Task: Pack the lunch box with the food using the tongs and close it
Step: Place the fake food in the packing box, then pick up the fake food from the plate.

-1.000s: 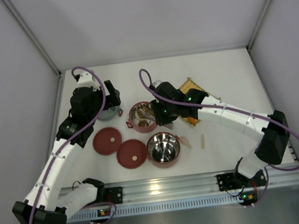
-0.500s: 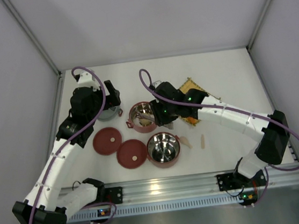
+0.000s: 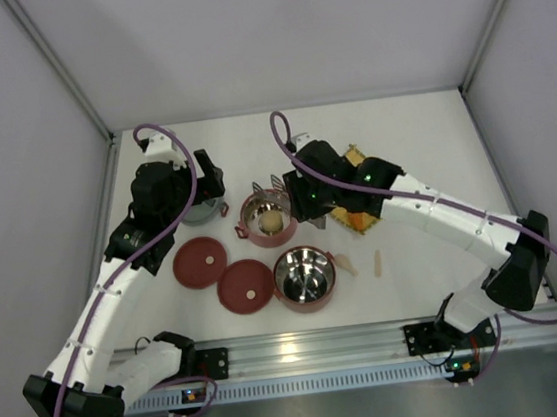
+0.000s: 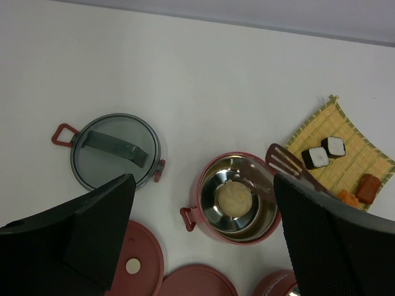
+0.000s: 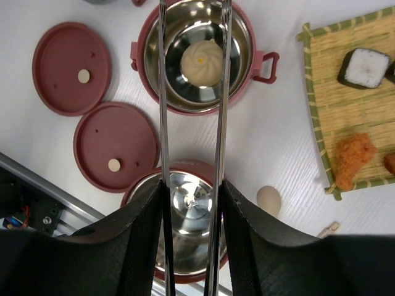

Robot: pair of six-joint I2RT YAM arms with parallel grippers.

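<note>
In the centre bowl [image 5: 241, 83] we now see the bun [image 5: 203, 61] released; right jaws pinch eased tongs [image 5: 162, 123], left jaws spread; rolls [image 5: 364, 66] next.

Both arms same build: white link shells, black joint housings. See left arm [image 3: 116, 287], right arm [image 3: 440, 215]. Purple cable [image 3: 162, 131] looped along each. Green LEDs [image 3: 317, 196] lit on right arm's black housings. Left gripper [image 4: 200, 182] fingers [image 4: 333, 240] black, mesh-textured faces.
</note>
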